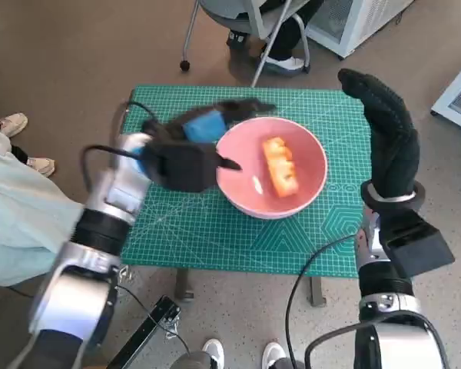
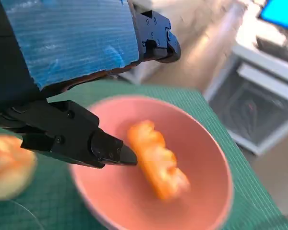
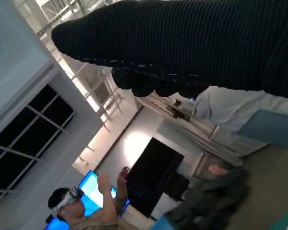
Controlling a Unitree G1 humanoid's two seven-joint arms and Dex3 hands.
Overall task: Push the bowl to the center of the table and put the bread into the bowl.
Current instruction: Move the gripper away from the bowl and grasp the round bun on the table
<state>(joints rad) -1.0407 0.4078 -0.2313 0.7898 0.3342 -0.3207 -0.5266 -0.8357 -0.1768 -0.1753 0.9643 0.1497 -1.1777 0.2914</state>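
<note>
Head view shows us the bread [image 1: 281, 167] lying in the pink bowl [image 1: 242, 196] near the worktop [image 1: 215, 231] center, our left hand [image 1: 186, 156] at its nine o'clock rim, fingers [image 2: 108, 151] apart and empty, our right hand [image 1: 387, 134] raised clear, apparently empty.

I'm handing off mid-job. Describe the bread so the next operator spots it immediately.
Find the green mat on the small table, then the pink bowl on it. The bread lies inside: an orange, lumpy, elongated piece, the only large thing in the bowl.
</note>
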